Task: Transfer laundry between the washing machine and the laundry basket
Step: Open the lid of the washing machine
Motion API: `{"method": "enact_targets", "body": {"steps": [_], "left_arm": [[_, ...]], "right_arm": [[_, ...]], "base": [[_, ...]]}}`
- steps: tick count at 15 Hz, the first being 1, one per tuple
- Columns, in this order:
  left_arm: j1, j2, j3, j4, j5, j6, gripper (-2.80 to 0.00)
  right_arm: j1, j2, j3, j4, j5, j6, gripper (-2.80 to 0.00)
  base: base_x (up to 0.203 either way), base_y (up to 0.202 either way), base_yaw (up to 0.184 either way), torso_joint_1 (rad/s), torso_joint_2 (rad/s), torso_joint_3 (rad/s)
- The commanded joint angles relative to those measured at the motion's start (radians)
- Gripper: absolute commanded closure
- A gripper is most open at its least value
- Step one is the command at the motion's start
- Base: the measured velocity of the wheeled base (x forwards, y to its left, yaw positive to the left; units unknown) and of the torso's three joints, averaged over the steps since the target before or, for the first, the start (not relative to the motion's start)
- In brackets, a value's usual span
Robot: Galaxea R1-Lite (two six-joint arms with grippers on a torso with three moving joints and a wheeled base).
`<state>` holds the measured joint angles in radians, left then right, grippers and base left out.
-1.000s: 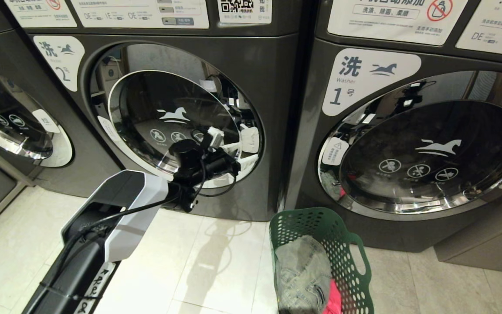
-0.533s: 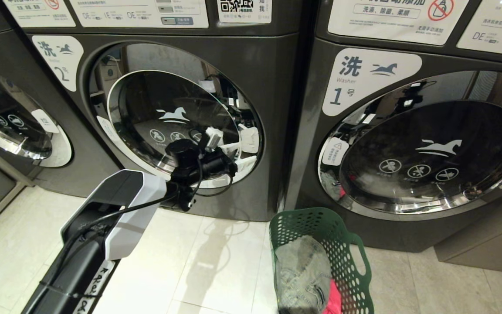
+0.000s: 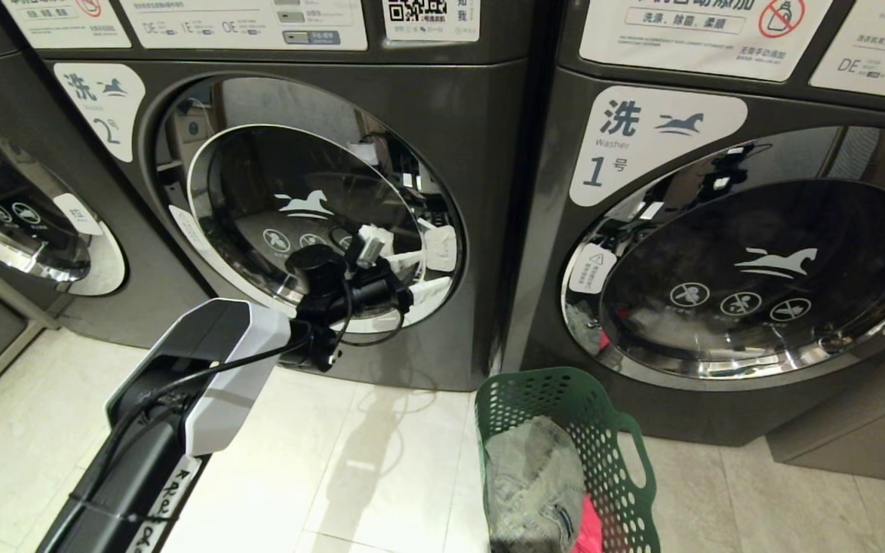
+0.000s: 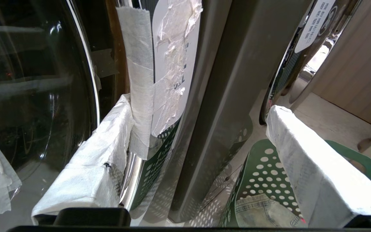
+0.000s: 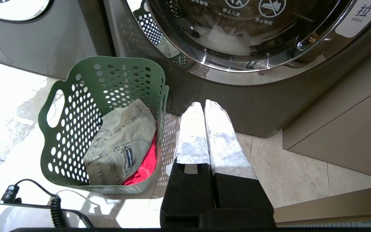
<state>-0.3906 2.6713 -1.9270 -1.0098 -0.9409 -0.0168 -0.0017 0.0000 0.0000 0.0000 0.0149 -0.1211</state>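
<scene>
The left gripper (image 3: pixel 423 269), fingers spread wide, hangs at the right rim of the washing machine (image 3: pixel 319 223) labelled "洗 2"; whether it touches is unclear. The laundry basket (image 3: pixel 558 399) stands near right, below "Washer 1号". The right gripper (image 5: pixel 204 106) is pressed closed, empty.

My washing machine (image 3: pixel 481 153) is dark grey with a chrome-rimmed door and a white horse label. The laundry basket (image 3: pixel 611 438) is green, dotted with round holes, holding faded blue jeans (image 3: pixel 535 484) and something red (image 5: pixel 143 166).

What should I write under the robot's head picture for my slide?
Left gripper, open, at the door edge of the washing machine; the laundry basket waits on the floor.
</scene>
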Motion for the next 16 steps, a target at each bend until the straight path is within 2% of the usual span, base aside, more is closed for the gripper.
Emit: {"method": "enact_targets", "body": {"steps": [1,4,10,16], "left_arm": [[-0.049,-0.001,0.000,-0.006,-0.013,-0.001,-2.80],[-0.050,-0.001,0.000,-0.006,-0.062,0.000,-2.80],[-0.052,-0.001,0.002,-0.007,-0.096,0.001,-2.80],[-0.083,0.002,0.011,-0.056,-0.100,0.001,-2.80]], "right_arm": [[0.000,0.002,0.000,0.000,0.000,0.000,0.00],[0.000,0.002,0.000,0.000,0.000,0.000,0.00],[0.000,0.002,0.000,0.000,0.000,0.000,0.00],[0.000,0.002,0.000,0.000,0.000,0.000,0.00]], "base": [[0.000,0.000,0.000,0.000,0.00,0.000],[0.000,0.000,0.000,0.000,0.00,0.000],[0.000,0.000,0.000,0.000,0.00,0.000],[0.000,0.000,0.000,0.000,0.00,0.000]]}}
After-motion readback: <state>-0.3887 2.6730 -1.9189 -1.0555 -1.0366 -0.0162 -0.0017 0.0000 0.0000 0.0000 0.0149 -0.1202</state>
